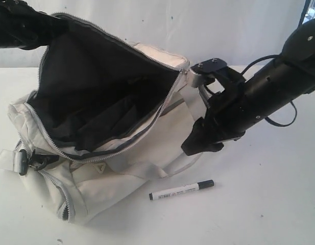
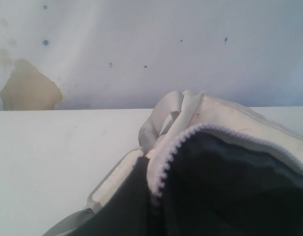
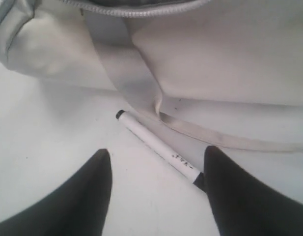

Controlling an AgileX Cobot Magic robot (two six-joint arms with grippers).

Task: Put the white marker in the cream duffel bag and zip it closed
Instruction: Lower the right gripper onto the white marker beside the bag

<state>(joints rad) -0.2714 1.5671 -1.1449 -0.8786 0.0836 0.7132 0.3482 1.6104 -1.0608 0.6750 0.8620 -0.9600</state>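
Note:
The cream duffel bag [image 1: 147, 148] lies on the white table with its mouth wide open, showing dark grey lining [image 1: 96, 87]. My left gripper [image 1: 24, 25] is at the back left, shut on the raised flap's zipper edge [image 2: 163, 162] and holding it up. The white marker [image 1: 181, 190] lies flat on the table just in front of the bag, black cap to the right. My right gripper [image 1: 200, 145] hangs open above the table beside the bag's right end. In the right wrist view the marker [image 3: 153, 145] lies between the open fingers [image 3: 92, 196], its capped end against one of them.
A pale webbing strap [image 3: 136, 83] runs down the bag's side and loops onto the table close to the marker. A black clip [image 1: 34, 162] sits at the bag's left end. A white wall [image 2: 141, 49] with a worn patch stands behind the table.

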